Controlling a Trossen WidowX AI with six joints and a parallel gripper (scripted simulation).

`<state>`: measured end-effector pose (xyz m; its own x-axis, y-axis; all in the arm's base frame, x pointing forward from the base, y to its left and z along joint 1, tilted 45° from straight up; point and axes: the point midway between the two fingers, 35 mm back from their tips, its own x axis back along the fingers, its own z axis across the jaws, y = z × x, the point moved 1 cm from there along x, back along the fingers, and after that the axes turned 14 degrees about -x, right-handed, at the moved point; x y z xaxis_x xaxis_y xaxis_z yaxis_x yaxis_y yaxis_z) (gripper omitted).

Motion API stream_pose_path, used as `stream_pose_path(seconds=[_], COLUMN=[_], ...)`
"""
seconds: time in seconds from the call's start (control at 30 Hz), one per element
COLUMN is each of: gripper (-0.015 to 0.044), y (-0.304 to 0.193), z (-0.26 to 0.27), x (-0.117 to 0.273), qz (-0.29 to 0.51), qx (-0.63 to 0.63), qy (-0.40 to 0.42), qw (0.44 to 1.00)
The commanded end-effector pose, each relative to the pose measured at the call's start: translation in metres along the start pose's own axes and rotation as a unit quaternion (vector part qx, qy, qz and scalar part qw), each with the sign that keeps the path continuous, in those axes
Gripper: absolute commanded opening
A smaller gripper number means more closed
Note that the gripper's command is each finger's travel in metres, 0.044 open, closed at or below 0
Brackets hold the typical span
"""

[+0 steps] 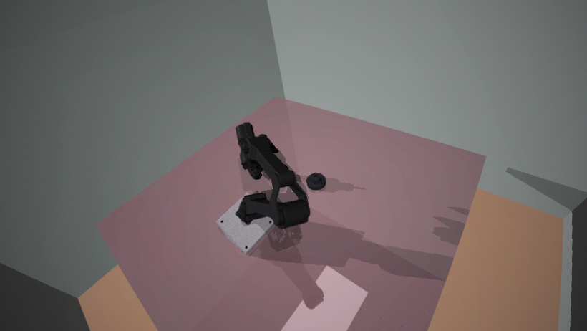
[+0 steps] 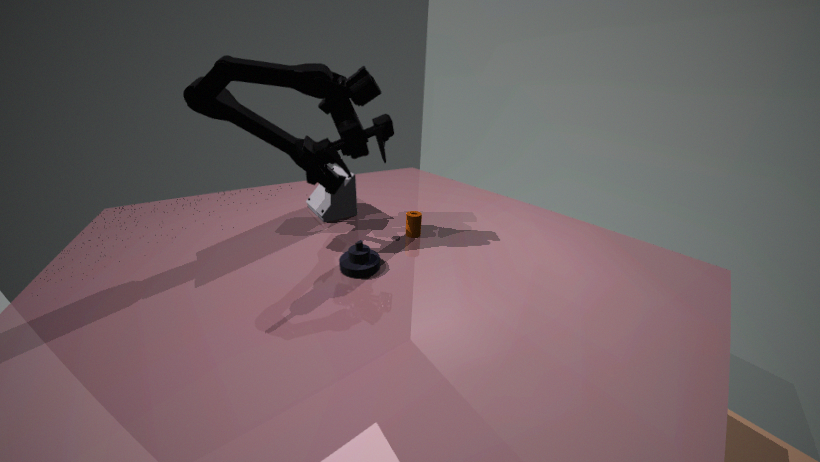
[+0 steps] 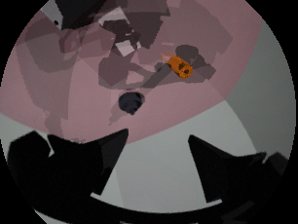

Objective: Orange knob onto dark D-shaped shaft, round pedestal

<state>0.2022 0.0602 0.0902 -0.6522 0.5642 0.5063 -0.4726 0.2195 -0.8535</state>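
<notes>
The orange knob (image 2: pixel 413 224) (image 3: pixel 179 67) stands upright on the table, a short cylinder with a hole in its top. It does not show in the top view, where the arm is in front. The dark round pedestal (image 1: pixel 316 182) (image 2: pixel 359 266) (image 3: pixel 130 102) stands apart from the knob, with a stepped top and the short shaft (image 2: pixel 359 244) sticking up from it, bare. The shaft's flat side cannot be made out. My gripper (image 2: pixel 367 167) (image 3: pixel 159 135) is open and empty, high above the table, with its fingers wide apart. Neither finger touches the knob or the pedestal.
The arm's light grey base block (image 1: pixel 245 236) (image 2: pixel 344 200) stands on the pink table (image 1: pixel 390 164) (image 2: pixel 545 344), behind the pedestal in the exterior view. Shadows of the arm fall across the table around the knob and pedestal. Grey walls stand behind the table.
</notes>
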Motion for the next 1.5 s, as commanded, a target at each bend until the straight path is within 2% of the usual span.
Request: stream_pose_path(seconds=[0.0,0.07,0.17,0.3,0.47,0.63,1.03,1.2,1.27,1.47], gripper=[0.0426,0.044,0.044,0.044,0.044,0.044,0.044,0.044,0.044,0.044], y=[0.0,0.0,0.003,0.009,0.017,0.028,0.051,0.062,0.063,0.06], z=[0.0,-0.003,-0.014,-0.03,-0.049,-0.066,-0.086,-0.091,-0.092,-0.089], x=[0.0,-0.001,-0.005,-0.012,-0.025,-0.042,-0.069,-0.076,-0.077,-0.077], qz=[0.0,-0.007,-0.032,-0.052,-0.043,-0.001,0.11,0.164,0.173,0.173], qx=[0.0,-0.028,-0.151,-0.321,-0.521,-0.684,-0.834,-0.872,-0.877,-0.877], qy=[0.0,0.006,0.037,0.094,0.171,0.247,0.329,0.337,0.338,0.338], qw=[1.0,1.0,0.987,0.941,0.835,0.687,0.429,0.313,0.296,0.296])
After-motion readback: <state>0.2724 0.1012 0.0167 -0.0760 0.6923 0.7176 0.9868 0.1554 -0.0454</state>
